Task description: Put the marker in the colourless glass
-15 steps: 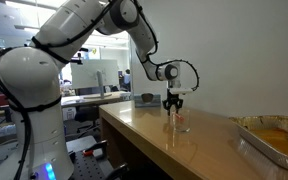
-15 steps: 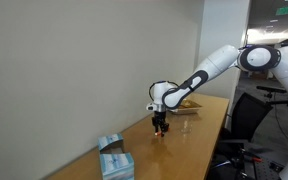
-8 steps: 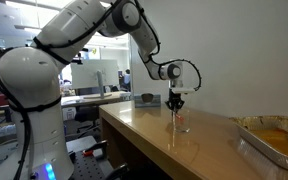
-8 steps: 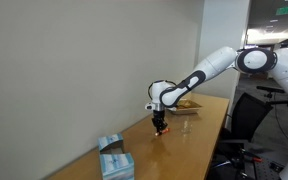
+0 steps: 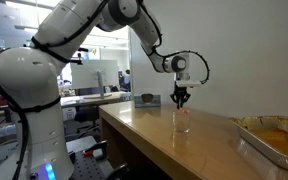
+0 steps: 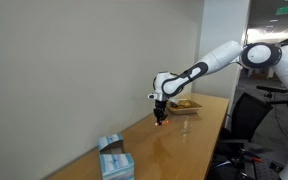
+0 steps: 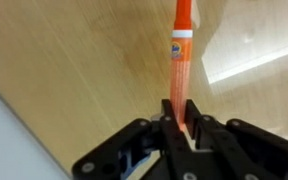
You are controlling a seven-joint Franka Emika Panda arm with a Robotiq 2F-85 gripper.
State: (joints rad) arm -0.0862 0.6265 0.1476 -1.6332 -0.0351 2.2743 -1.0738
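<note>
A: Anything different from a second ago?

B: Yes. Risen in both exterior views and slid sideways in one: hand (image 5: pixel 181 99) now clearly higher above the counter (image 5: pixel 134 125), carrying the marker (image 7: pixel 181 55) with it.

A: Meaning for the task?

B: Probably past the pick-up and into the carry. Judging by an exterior view, still off to one side of the colourless glass (image 5: pixel 184 124), with more carrying left before the lowering and the release.

A: Grip?

B: Closed down narrow, both fingers pressed against the marker near one end in the wrist view. Nothing else held.

A: And the marker itself?

B: Thin, orange-red, with a white band and a small printed label partway along. Held running up the wrist camera's view, above the wood. Sticking out sideways, nearly level, below the hand in the exterior views, apparently off the counter.

A: Inside the glass yet?

B: Not yet. Tip somewhere beside the glass, not inside.

A: Next, then?

B: Centre over the mouth, lower straight, then open. Worth watching for: a tip catching the rim and toppling so light a tumbler.
</note>
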